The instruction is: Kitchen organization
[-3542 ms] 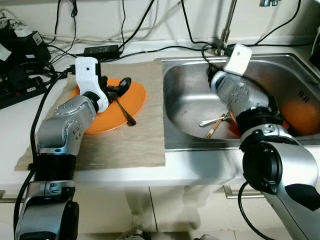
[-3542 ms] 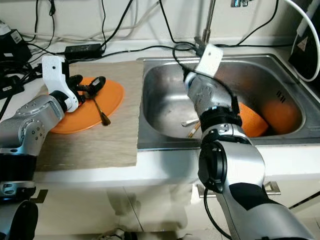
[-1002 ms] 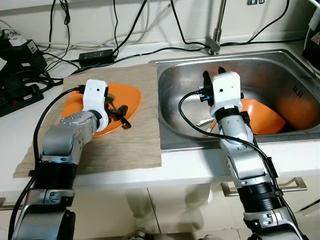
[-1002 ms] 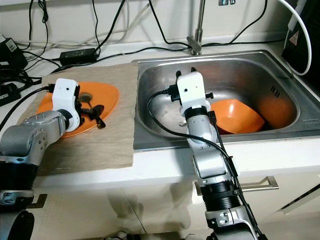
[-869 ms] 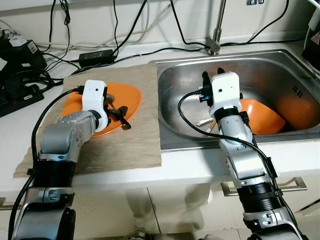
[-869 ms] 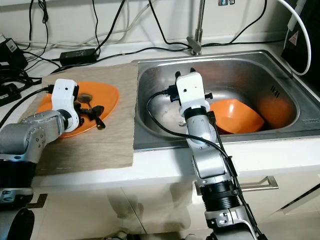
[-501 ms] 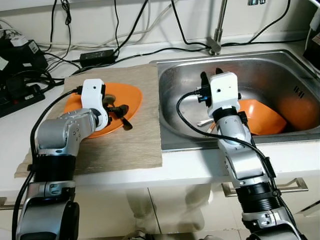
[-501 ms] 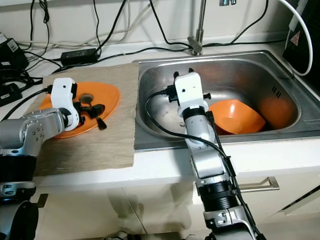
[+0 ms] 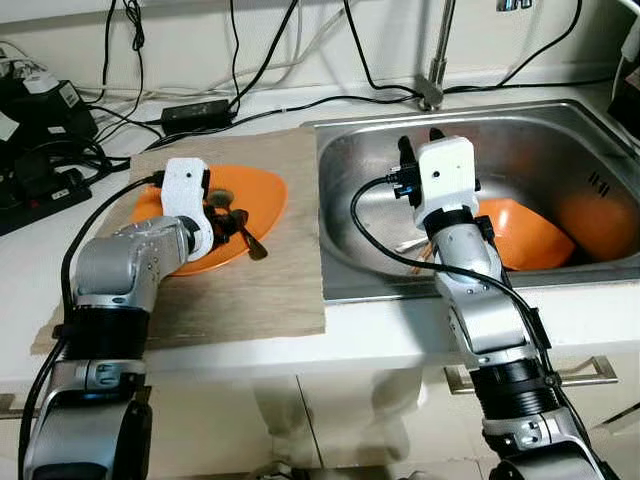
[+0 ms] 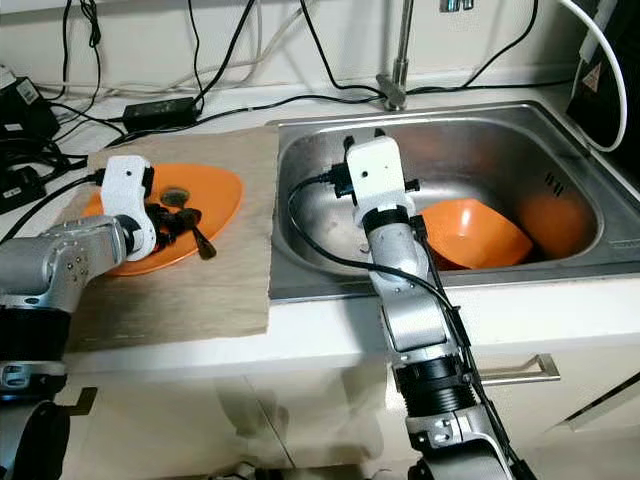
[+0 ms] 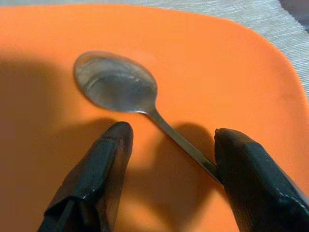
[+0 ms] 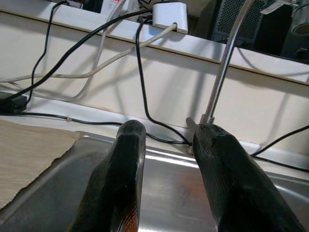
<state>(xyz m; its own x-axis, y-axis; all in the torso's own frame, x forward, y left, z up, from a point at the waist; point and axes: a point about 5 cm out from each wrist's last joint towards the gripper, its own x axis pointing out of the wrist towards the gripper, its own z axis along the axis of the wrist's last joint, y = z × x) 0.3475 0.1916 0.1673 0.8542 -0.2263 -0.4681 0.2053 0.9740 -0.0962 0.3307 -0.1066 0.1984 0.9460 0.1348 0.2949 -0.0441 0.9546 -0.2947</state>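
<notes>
While the left claw (image 11: 169, 145) sits low over the orange plate (image 9: 260, 195) on the beige mat (image 9: 250, 290), its fingers are spread with a spoon (image 11: 118, 89) lying on the plate, the handle touching one finger, nothing gripped. Over in the steel sink (image 9: 360, 170), the right claw (image 12: 166, 145) is raised, fingers apart and empty, pointing at the faucet (image 12: 224, 67). An orange bowl (image 9: 525, 235) and some cutlery (image 9: 415, 245) lie in the basin.

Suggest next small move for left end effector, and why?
Probably lift the left end effector straight up and off the orange plate. Its fingers stand open, the spoon lies flat on the plate with the handle against one finger, so it looks released.
</notes>
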